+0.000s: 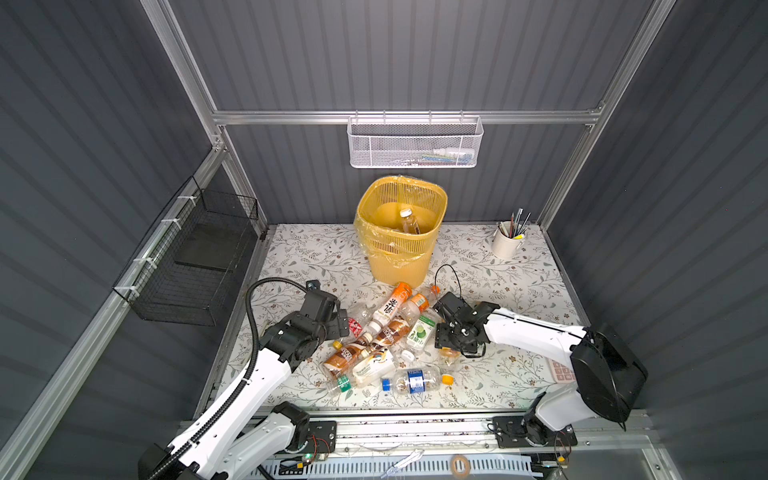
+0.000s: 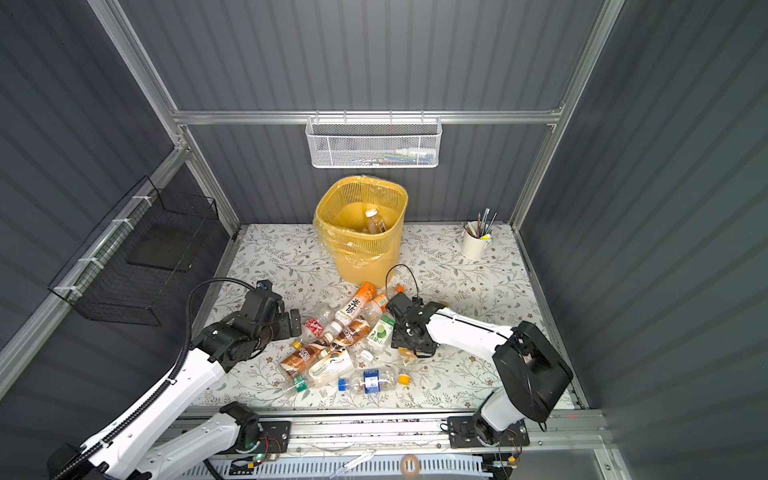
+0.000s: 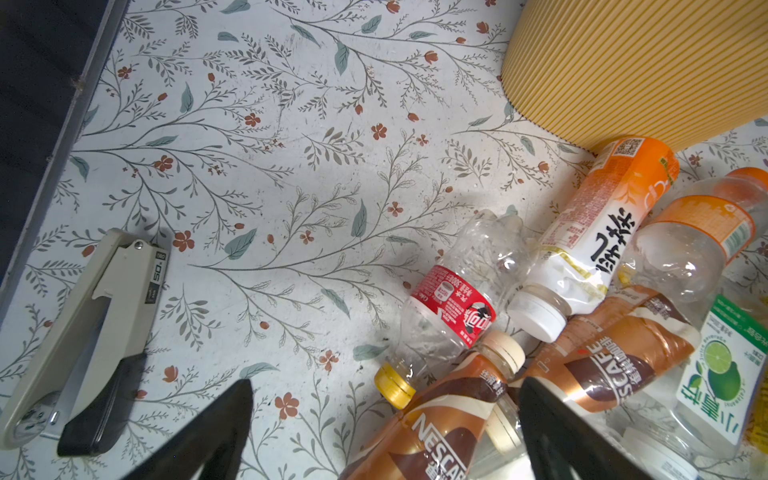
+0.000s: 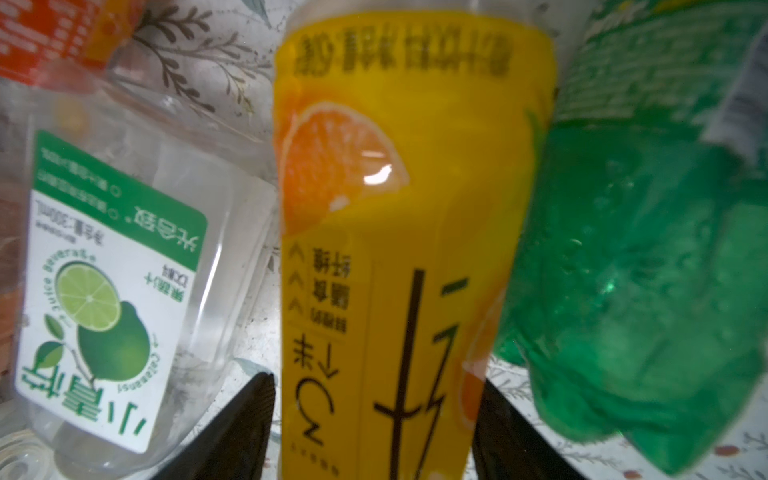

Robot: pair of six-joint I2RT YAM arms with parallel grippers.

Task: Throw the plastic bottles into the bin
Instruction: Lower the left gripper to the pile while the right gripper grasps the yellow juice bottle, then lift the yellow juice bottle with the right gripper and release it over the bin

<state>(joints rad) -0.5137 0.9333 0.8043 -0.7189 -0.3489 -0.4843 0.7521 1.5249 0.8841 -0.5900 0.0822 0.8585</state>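
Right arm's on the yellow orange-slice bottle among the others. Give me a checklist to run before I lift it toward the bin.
1. Right gripper straddles the yellow plastic bottle with the orange-slice label: ok, a finger on each side.
2. Grip closed firmly: cannot tell.
3. Neighbours free of it: cannot tell; the crumpled green plastic bottle and the clear lime-label plastic bottle lie tight beside it.
4. Tall yellow plastic lattice bin upright, mouth unblocked: ok; one white-capped bottle inside.
5. Left gripper out of the way: ok, open over the brown coffee bottles, well apart from the right gripper.
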